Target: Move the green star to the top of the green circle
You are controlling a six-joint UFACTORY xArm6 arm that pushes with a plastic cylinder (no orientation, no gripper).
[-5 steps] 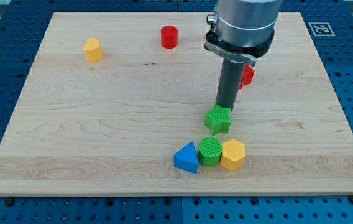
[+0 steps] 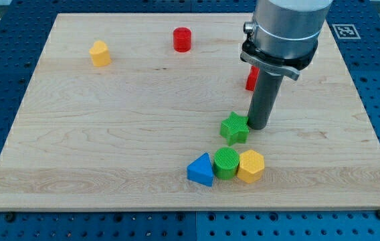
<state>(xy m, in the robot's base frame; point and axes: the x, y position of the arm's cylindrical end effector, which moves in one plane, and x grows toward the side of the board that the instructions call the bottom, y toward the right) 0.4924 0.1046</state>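
The green star point(image 2: 234, 128) lies on the wooden board, just above the green circle point(image 2: 227, 163) and a small gap apart from it. My tip point(image 2: 257, 126) stands right beside the star's right side, close to touching it. The green circle sits between a blue triangle point(image 2: 201, 170) on its left and a yellow hexagon point(image 2: 251, 166) on its right, both touching it.
A red cylinder point(image 2: 182, 39) stands near the view's top centre. A yellow block point(image 2: 100, 53) lies at the top left. A red block point(image 2: 251, 79) is partly hidden behind my rod. The board's edge point(image 2: 190, 206) runs along the view's bottom.
My tip has moved from just above the green star to its right side. The star has stayed in place.
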